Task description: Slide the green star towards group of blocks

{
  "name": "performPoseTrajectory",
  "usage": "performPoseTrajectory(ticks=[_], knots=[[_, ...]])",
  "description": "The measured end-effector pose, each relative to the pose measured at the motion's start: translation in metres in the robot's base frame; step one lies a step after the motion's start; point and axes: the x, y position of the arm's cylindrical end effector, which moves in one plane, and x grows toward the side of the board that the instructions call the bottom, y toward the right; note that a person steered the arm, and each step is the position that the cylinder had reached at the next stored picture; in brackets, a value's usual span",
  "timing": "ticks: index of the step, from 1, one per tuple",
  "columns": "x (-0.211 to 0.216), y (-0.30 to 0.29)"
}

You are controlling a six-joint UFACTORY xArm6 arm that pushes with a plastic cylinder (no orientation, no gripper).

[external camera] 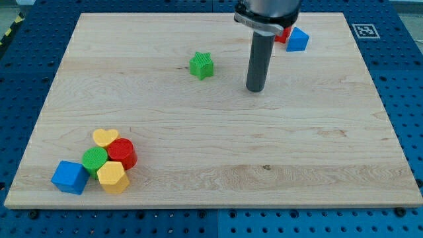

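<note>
The green star point(201, 65) lies alone on the wooden board, left of centre near the view's top. My tip point(256, 89) stands to the star's right and slightly lower, apart from it. The group of blocks sits at the view's bottom left: a yellow heart point(105, 137), a red cylinder point(123, 153), a green cylinder point(95, 159), a yellow hexagon point(113, 176) and a blue cube point(69, 176), packed close together.
A blue block point(298, 39) and a red block point(285, 33), partly hidden behind the rod, sit at the view's top right. The wooden board point(264, 165) lies on a blue perforated table. A marker tag point(363, 30) is at the board's top right corner.
</note>
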Motion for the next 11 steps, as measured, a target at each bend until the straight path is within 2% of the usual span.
performPoseTrajectory(ticks=[1,2,3,5,8,9,11], knots=[[-0.057,0.000],[-0.073,-0.035],[-0.069,-0.075],[-0.041,-0.102],[0.032,-0.147],[0.031,-0.138],[0.034,-0.085]])
